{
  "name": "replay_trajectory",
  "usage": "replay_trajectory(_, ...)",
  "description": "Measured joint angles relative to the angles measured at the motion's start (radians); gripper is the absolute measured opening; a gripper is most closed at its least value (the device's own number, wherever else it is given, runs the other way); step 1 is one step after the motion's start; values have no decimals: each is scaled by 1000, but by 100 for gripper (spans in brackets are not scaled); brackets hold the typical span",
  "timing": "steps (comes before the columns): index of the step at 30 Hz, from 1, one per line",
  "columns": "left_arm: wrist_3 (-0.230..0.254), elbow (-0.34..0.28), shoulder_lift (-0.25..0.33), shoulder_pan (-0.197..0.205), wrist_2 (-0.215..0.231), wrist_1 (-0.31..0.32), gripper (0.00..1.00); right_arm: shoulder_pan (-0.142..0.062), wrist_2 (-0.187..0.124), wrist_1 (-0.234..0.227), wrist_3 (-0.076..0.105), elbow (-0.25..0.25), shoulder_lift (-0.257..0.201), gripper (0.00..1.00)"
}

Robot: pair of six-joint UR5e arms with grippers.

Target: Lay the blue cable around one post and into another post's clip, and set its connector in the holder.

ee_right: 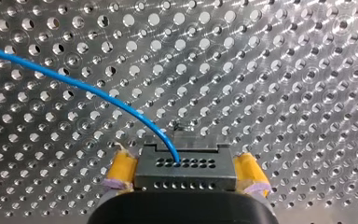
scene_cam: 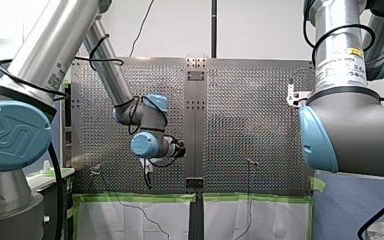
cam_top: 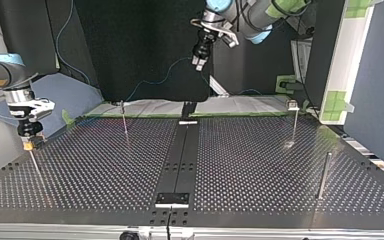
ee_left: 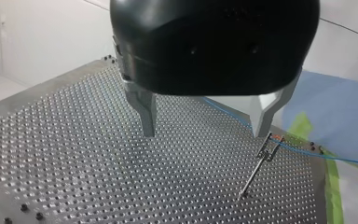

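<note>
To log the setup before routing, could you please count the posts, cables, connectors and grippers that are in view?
posts: 4
blue cable: 1
connector: 1
grippers, left gripper and right gripper: 2
Total: 8

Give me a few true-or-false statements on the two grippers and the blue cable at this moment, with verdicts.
1. My right gripper is shut on the grey connector. True.
2. My left gripper grips the blue cable. False: its fingers are open with nothing between them.
3. The blue cable comes out of the connector. True.
4. In the top view both grippers sit low at the perforated table. False: my left gripper hangs high above it; only my right gripper is low.
5. A post with a clip on top stands well away from my left gripper. True.
</note>
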Motion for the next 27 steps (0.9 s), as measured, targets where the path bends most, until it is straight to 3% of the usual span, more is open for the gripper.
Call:
replay_trajectory(14,-117,12,-32,-2,62,0,100,-1,2,-4,5,0,1,92)
replay_trajectory(27,-131,12,-32,-8,70,-2,100,-1,2,-8,11,0,1,92)
